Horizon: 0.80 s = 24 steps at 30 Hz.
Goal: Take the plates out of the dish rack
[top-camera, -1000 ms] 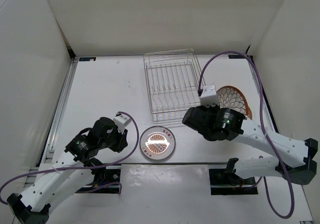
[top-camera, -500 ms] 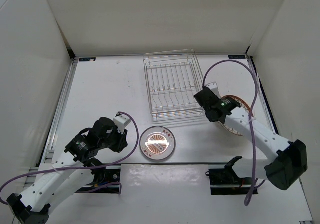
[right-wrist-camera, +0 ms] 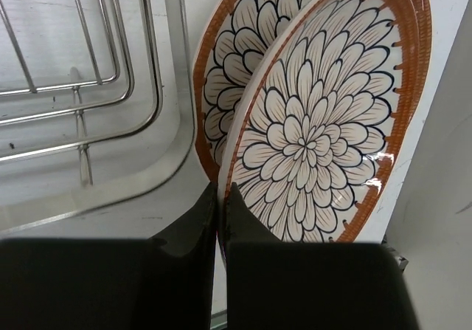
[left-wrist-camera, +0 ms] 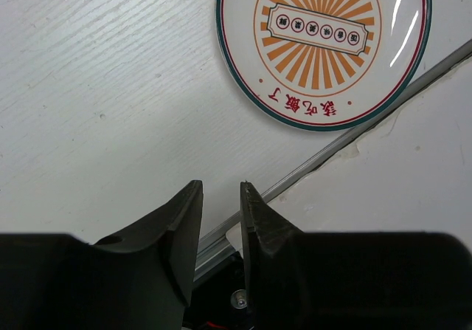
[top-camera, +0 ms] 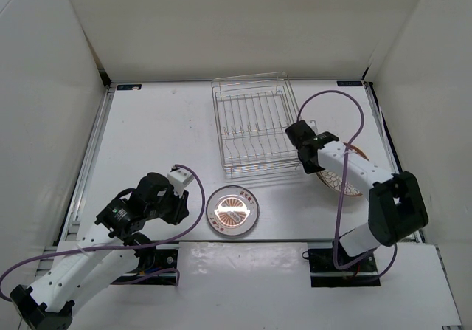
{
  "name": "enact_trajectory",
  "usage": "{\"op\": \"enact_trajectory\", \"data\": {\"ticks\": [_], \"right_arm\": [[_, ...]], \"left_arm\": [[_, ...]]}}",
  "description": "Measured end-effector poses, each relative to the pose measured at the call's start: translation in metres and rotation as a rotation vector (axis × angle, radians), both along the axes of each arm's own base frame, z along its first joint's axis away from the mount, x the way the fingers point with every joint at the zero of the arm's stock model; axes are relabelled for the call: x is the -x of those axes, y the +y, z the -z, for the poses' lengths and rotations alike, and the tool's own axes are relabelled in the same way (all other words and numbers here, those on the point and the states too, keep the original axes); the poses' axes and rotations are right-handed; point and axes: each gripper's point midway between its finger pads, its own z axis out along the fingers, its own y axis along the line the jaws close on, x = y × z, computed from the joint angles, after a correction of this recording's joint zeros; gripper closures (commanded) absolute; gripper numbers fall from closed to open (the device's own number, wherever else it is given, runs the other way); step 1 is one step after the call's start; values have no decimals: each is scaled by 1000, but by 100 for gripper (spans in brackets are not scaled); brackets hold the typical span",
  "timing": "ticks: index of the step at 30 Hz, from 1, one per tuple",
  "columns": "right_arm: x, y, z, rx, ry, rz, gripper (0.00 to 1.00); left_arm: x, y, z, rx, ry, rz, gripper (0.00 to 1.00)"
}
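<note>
The dish rack stands at the back centre with no plates showing in it; its wire corner shows in the right wrist view. The grey-rimmed plate lies flat in front of it, and also shows in the left wrist view. My right gripper is shut on the rim of a brown-rimmed plate, held tilted over the second brown-rimmed plate lying right of the rack. My arm hides most of both in the top view. My left gripper is slightly open and empty, near the grey-rimmed plate.
White walls enclose the table on the left, back and right. A metal strip runs across the table just in front of the grey-rimmed plate. The right wall is close behind the brown-rimmed plates.
My right arm has dropped from high over the table and reached to the rack's front right corner, bringing the gripped brown-rimmed plate down over the other one. The left arm has not moved.
</note>
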Motion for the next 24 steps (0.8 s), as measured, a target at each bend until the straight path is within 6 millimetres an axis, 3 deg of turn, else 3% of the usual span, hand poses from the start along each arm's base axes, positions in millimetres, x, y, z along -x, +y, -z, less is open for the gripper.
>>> {"op": "enact_trajectory", "data": {"ticks": [4, 7, 12, 17, 20, 21, 22, 24], "right_arm": [[-6, -4, 7, 51, 19, 9, 51], [-11, -10, 5, 100, 21, 19, 39], [-18, -12, -12, 114, -27, 48, 29], [-19, -9, -59, 22, -157, 50, 29], [-12, -2, -74, -68, -186, 29, 24], [-7, 2, -75, -101, -182, 18, 10], [-2, 5, -74, -134, -177, 8, 10], [13, 8, -73, -188, -152, -16, 10]], "left_arm": [[1, -1, 0, 2, 2, 4, 60], [2, -2, 0, 7, 6, 8, 59], [2, -2, 0, 10, 10, 13, 59], [2, -3, 1, 5, 18, 14, 58], [3, -3, 3, 1, 25, 15, 56], [3, -3, 3, 0, 27, 14, 53], [3, -3, 3, -1, 29, 14, 49], [2, -2, 4, -6, 27, 18, 30]]}}
